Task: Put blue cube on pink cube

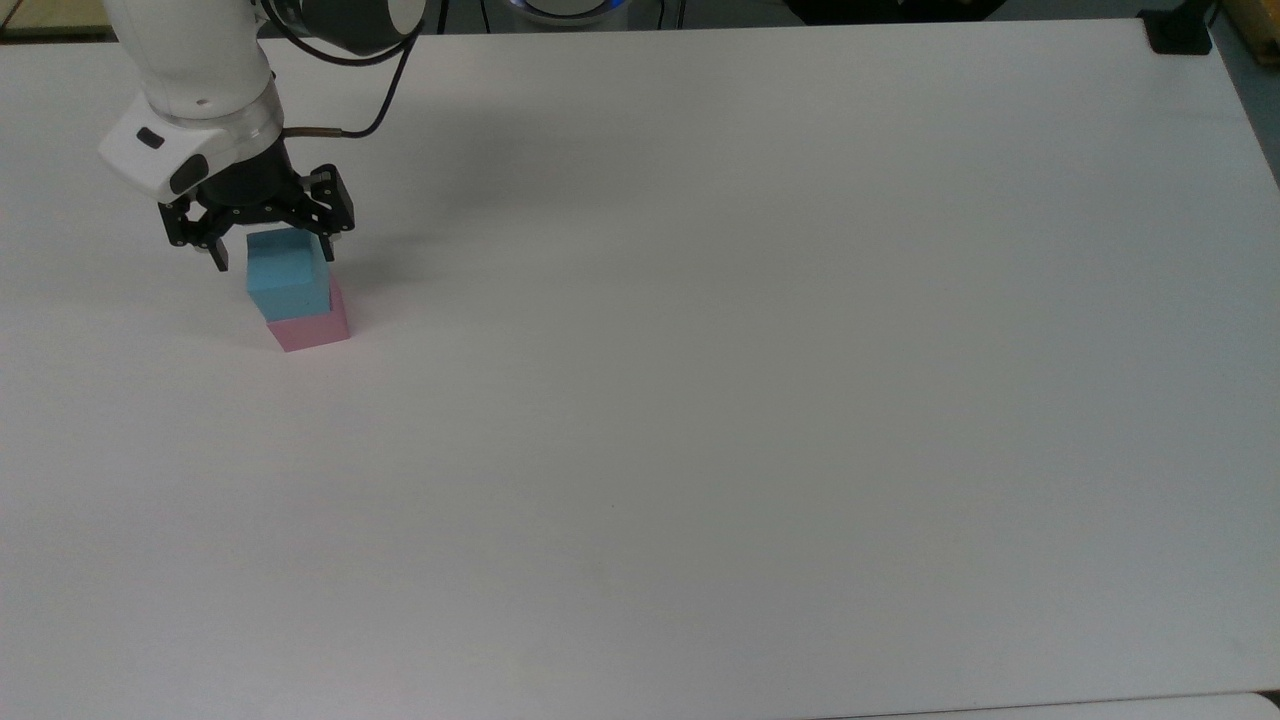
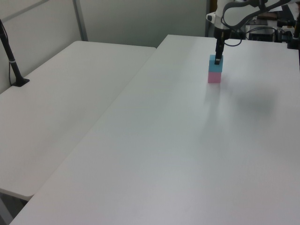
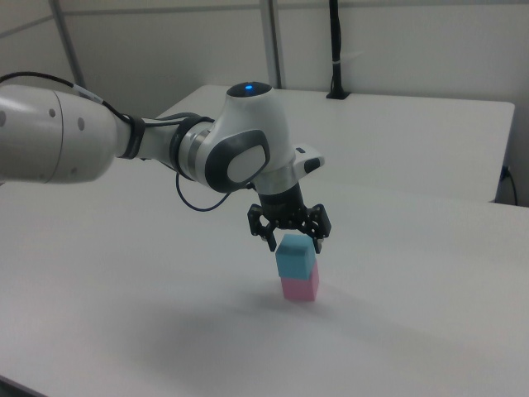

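- a white table (image 1: 760, 400) spreads wide and bare across the top view.
- a second white table (image 2: 61, 108) stands beside it, on the left view's left.
- a black post (image 2: 10, 56) rises from a base on that second table, at its far left edge.
- a black clamp (image 1: 1178, 30) sits at the top view's upper right corner.
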You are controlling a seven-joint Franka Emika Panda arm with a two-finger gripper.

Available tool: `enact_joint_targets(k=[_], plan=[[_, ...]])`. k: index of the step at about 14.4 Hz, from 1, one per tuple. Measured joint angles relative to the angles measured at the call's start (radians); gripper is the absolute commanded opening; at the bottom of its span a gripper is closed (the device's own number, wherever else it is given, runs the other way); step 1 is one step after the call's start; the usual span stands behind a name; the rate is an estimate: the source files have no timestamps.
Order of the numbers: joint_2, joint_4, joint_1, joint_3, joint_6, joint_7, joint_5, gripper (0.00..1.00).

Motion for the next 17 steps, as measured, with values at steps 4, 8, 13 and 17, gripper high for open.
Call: enact_joint_targets(k=[4, 8, 13, 17], plan=[[-0.046, 0.028, -0.006, -0.009, -0.076, 0.022, 0.000, 1.00], [-0.145, 0.175, -0.015, -0.011, -0.406, 0.145, 0.023, 1.00], [-0.249, 0.266, -0.001, -0.011, -0.621, 0.279, 0.033, 1.00], [-0.334, 0.266, 0.150, -0.122, -0.661, 0.333, 0.043, 1.00]])
